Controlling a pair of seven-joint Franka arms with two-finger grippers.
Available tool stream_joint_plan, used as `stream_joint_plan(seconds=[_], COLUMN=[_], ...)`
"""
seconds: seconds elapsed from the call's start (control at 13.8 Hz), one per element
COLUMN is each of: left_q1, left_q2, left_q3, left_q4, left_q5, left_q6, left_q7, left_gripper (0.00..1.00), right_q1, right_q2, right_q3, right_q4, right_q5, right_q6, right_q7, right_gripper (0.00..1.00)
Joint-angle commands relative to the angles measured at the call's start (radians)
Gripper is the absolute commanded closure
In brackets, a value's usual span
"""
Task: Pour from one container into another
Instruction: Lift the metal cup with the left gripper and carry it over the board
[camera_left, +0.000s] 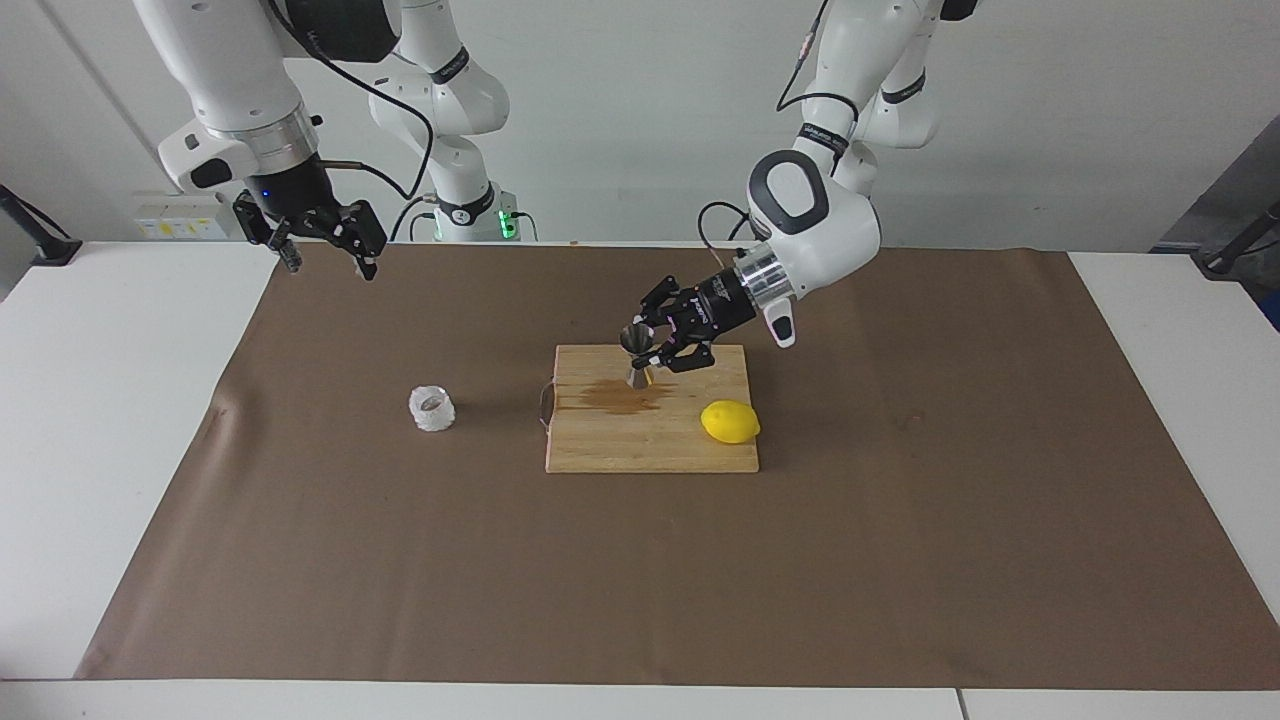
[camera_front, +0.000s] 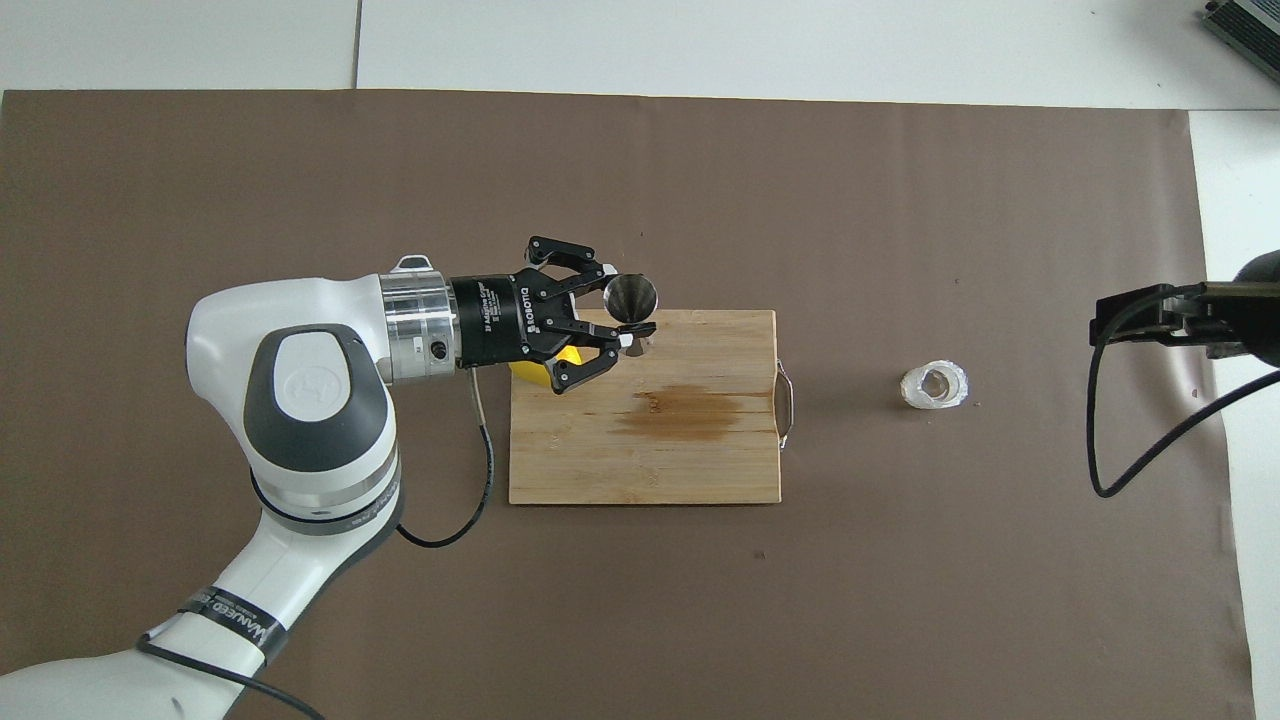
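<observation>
The silver hourglass jigger (camera_left: 637, 356) is held upright above the wooden cutting board (camera_left: 650, 440), near the board's edge closest to the robots; it also shows in the overhead view (camera_front: 631, 296). My left gripper (camera_left: 657, 350) reaches in from the side, closed, with a finger on either side of the jigger's waist. The textured glass cup (camera_left: 432, 408) stands on the brown mat beside the board, toward the right arm's end, and shows in the overhead view (camera_front: 935, 386). My right gripper (camera_left: 328, 262) is open and empty, raised high near its base, waiting.
A yellow lemon (camera_left: 730, 421) lies on the board toward the left arm's end, partly under my left gripper in the overhead view. A brown wet stain (camera_left: 622, 397) marks the board's middle. The board has a metal handle (camera_front: 786, 404) facing the cup.
</observation>
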Motion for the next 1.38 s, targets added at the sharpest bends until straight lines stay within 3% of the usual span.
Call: stream_joint_plan(seconds=[0.0, 0.15, 0.29, 1.31], left_q1=[-0.036, -0.061, -0.078, -0.090], left_q2=[-0.020, 0.003, 0.018, 0.098], left_q3=[0.021, 0.022, 0.021, 0.022], left_q4=[-0.037, -0.029, -0.037, -0.038], left_q5=[-0.066, -0.170, -0.244, -0.312], left_q6=[0.071, 0.166, 0.174, 0.194], left_q7=[0.005, 0.046, 0.162, 0.269], left_gripper=[1.00, 1.00, 1.00, 1.00], right_q1=[-0.006, -0.006, -0.006, -0.005], right_q2=[-0.003, -0.003, -0.003, -0.010], right_q3=[0.003, 0.003, 0.003, 0.003], right_q4=[-0.005, -0.005, -0.005, -0.016], right_q5=[0.012, 0.012, 0.012, 0.012], right_q6=[-0.006, -0.007, -0.007, -0.010], right_q7=[0.006, 0.006, 0.005, 0.005], right_gripper=[0.00, 0.00, 0.00, 0.00])
